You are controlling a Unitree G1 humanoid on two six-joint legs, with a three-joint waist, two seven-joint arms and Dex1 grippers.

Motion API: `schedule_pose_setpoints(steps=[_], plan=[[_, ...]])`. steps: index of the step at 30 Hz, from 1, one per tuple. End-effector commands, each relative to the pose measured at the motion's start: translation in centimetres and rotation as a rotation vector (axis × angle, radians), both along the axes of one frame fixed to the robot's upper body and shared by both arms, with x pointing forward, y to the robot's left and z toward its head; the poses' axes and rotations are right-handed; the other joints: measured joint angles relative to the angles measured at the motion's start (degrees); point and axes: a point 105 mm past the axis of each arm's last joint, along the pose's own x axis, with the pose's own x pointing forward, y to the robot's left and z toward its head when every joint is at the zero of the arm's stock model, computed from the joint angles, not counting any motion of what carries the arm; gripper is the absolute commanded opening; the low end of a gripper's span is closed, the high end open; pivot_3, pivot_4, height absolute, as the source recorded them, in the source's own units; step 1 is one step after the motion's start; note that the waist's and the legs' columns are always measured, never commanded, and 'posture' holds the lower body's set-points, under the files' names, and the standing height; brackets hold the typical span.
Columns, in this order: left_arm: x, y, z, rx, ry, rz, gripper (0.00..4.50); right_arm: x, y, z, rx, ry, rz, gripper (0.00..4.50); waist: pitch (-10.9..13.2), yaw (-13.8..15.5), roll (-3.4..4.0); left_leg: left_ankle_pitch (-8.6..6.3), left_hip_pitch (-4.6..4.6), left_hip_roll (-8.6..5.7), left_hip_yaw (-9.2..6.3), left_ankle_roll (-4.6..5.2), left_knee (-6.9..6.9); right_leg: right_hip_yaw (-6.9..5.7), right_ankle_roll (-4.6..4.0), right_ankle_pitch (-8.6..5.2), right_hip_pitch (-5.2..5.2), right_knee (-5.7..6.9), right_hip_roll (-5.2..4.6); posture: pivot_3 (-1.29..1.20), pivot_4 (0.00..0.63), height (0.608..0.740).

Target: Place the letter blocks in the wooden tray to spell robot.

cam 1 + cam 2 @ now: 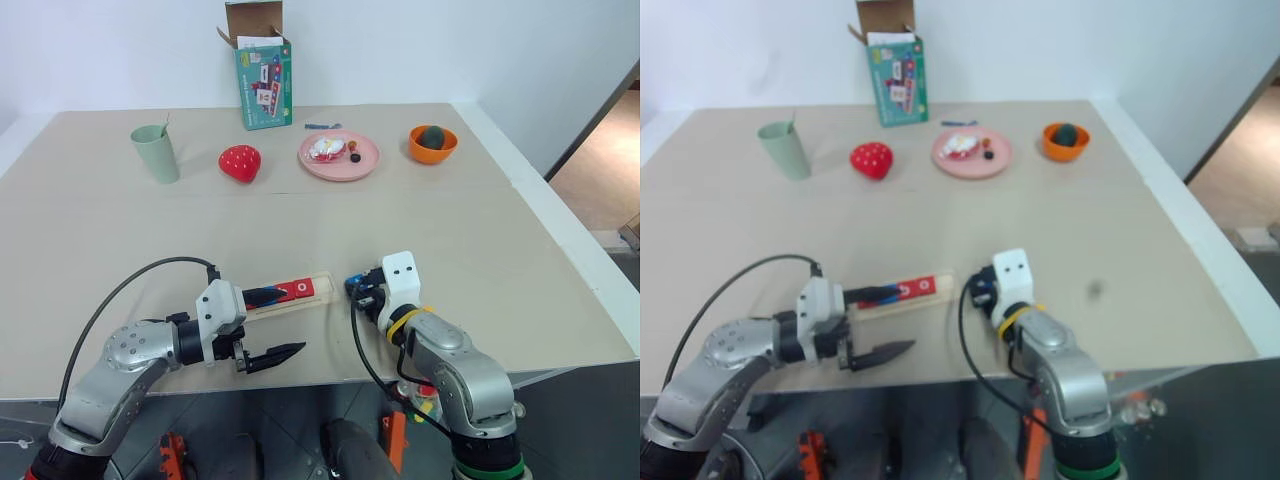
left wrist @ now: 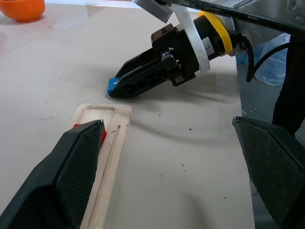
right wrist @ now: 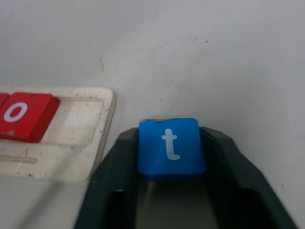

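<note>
Pinched by its side edges in the right hand (image 3: 172,191) near the table's front edge, just beside the wooden tray's (image 3: 107,124) empty end slot: blue t block (image 3: 170,147), light, rigid, smooth-faced; left hand (image 1: 262,325) wide.

The wooden tray (image 1: 290,297) lies near the table's (image 1: 480,250) front edge, an "o" block (image 3: 21,116) in it beside its vacant right end; the "t" block (image 3: 170,147) sits just right of the tray
</note>
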Motion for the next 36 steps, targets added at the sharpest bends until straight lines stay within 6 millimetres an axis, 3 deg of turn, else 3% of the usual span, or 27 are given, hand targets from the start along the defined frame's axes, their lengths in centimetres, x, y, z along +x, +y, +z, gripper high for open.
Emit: schedule_pose_setpoints(steps=[1,4,9,12,15,18,22,26,32,33,36], plan=[[-0.3,0.0,0.7,0.007,-0.043,-0.005,4.50,0.5,-1.2,3.3,0.036,-0.103,-0.044,3.32,0.00,0.00,0.00,0.00,0.00,0.00,0.00,0.00,0.00,0.00,0.00,0.00,0.00,0.00,0.00,0.00,0.150,0.740],[-0.2,0.0,0.6,0.004,-0.040,-0.002,4.50,0.8,-2.1,5.6,0.052,-0.137,-0.038,4.39,0.01,0.00,0.01,0.00,-0.05,-0.01,0.01,0.00,0.00,0.01,0.02,0.01,-0.03,0.00,-0.01,0.00,0.150,0.740],[0.1,-0.2,0.5,0.004,-0.040,-0.018,4.50,2.2,-1.7,9.4,-0.018,-0.187,0.259,4.48,0.04,-0.03,0.06,0.00,-0.05,-0.02,-0.01,0.00,0.00,-0.02,0.01,0.01,-0.02,0.00,0.00,0.00,0.150,0.740],[0.4,-0.4,0.5,0.003,-0.046,-0.034,4.50,3.1,-1.6,8.6,-0.161,-0.182,0.552,4.48,0.01,-0.08,0.00,0.00,0.02,-0.02,0.00,0.02,-0.01,-0.06,0.00,0.00,0.05,-0.05,0.01,0.00,0.150,0.740],[0.5,-0.6,0.4,0.011,-0.055,-0.050,4.50,2.9,-2.1,5.6,-0.363,-0.101,0.867,4.48,0.03,-0.09,0.01,-0.05,0.10,-0.02,0.02,0.10,-0.07,-0.07,-0.02,-0.03,0.12,-0.10,0.02,0.00,0.150,0.740],[0.5,-0.6,0.5,0.015,-0.061,-0.057,4.50,2.8,-2.6,3.4,-0.419,-0.027,1.080,4.48,0.05,-0.16,0.02,-0.10,0.07,-0.01,0.06,0.19,-0.15,-0.02,0.00,-0.08,0.05,-0.11,0.04,0.00,0.150,0.740],[0.1,-0.6,0.8,0.011,-0.070,-0.052,4.50,4.3,-3.0,2.1,-0.527,-0.009,1.184,4.48,0.08,-0.48,0.03,-0.14,0.05,0.03,0.13,0.26,-0.15,0.08,-0.03,-0.06,0.00,-0.09,0.06,0.00,0.150,0.740],[-0.2,-0.2,0.7,0.016,-0.070,-0.017,4.50,6.0,-2.2,2.9,-0.505,-0.027,1.179,4.48,0.08,-0.54,0.02,-0.13,0.07,0.03,0.14,0.25,-0.13,0.10,-0.07,-0.01,0.02,-0.06,0.02,0.00,0.150,0.740],[-0.5,0.2,0.6,0.021,-0.069,0.015,4.50,5.5,-2.0,1.9,-0.505,-0.012,1.245,4.48,0.09,-0.11,0.02,-0.13,0.05,-0.01,0.07,0.25,-0.12,0.03,-0.13,0.01,0.03,-0.04,-0.06,0.00,0.150,0.740],[-0.5,0.2,0.6,0.020,-0.069,0.017,4.50,5.4,-2.0,1.6,-0.507,-0.009,1.258,4.23,0.09,-0.07,0.02,-0.13,0.05,-0.02,0.07,0.25,-0.12,0.02,-0.15,0.02,0.05,-0.04,-0.08,0.00,0.150,0.740],[-0.6,0.2,0.6,0.023,-0.066,0.019,4.50,5.2,-2.4,1.4,-0.496,0.006,1.262,4.23,0.09,-0.01,0.02,-0.13,0.06,-0.07,0.09,0.25,-0.11,0.03,-0.16,0.03,0.06,-0.04,-0.15,0.00,0.150,0.740]])
